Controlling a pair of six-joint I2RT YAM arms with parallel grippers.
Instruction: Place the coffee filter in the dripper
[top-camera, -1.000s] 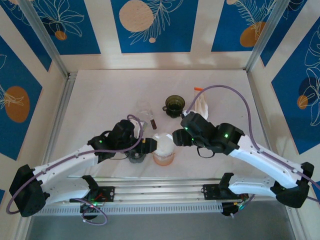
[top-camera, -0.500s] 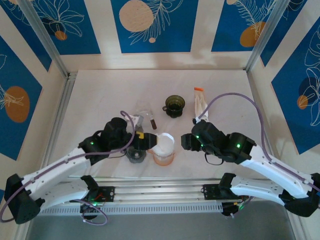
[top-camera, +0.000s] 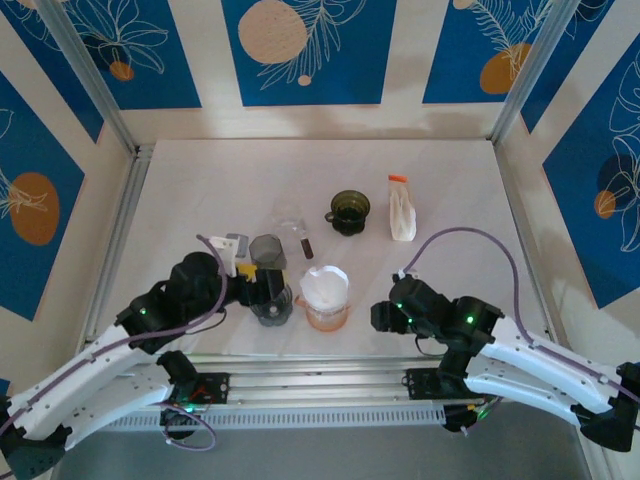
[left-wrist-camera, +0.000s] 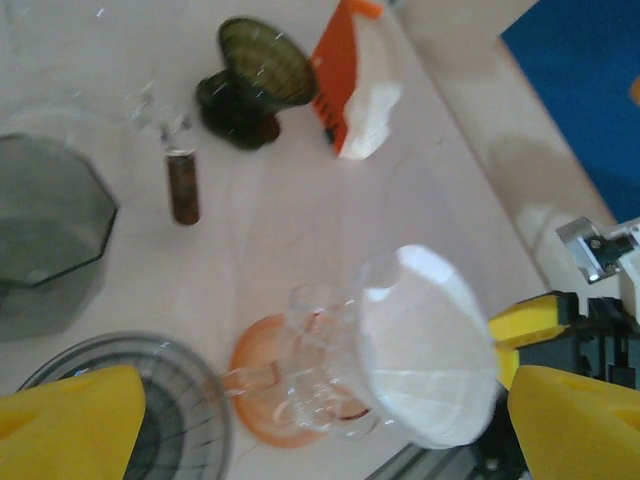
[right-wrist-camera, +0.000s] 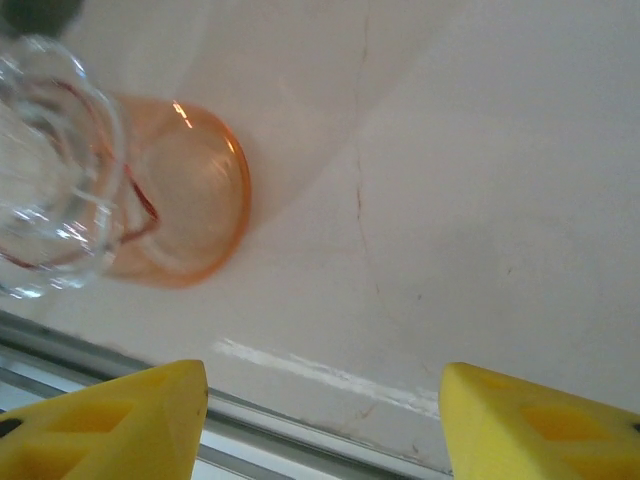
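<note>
White paper filter (top-camera: 325, 285), a creased cone, sits in the ribbed clear-glass dripper (top-camera: 328, 318) with its round orange base at the table's (top-camera: 450, 180) near edge. Left gripper (left-wrist-camera: 320, 415) and right gripper (right-wrist-camera: 325, 400) flank it, yellow jaws spread wide, empty.

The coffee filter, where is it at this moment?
In the top view, the coffee filter sits in the orange-based glass dripper, near the front edge of the table, right of a grey round container.

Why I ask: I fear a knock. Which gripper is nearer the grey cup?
Left. The left gripper is just nearside of the grey cup; the right gripper lies beyond the dripper, further right.
</note>
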